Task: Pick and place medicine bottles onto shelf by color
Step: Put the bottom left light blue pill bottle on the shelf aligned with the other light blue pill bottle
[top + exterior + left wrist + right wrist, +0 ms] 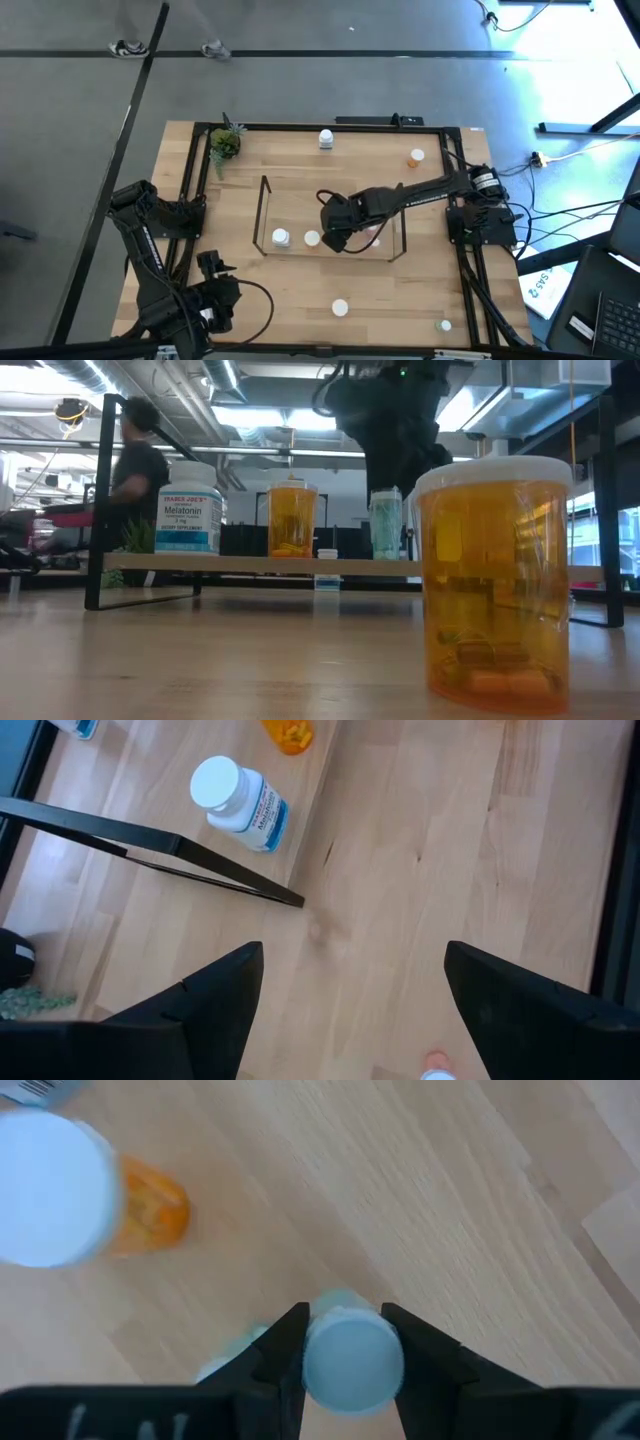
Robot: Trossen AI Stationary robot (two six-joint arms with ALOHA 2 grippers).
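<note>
The right arm reaches across the desk point(300, 290) over the shelf point(265, 215), its right tool point(345, 1342) clamped on a teal bottle point(352, 1358) with a white cap, standing on the shelf beside an orange bottle point(291, 518). The left tool point(350, 1005) waits at the desk's near-left corner, fingers spread wide, holding nothing.

table point(300, 300): wood, bottles scattered | shelf point(250, 563): white, orange, teal bottles standing

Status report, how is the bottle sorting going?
Right tool shut on teal bottle over shelf. Left tool open, waiting. Nothing blocking.
</note>
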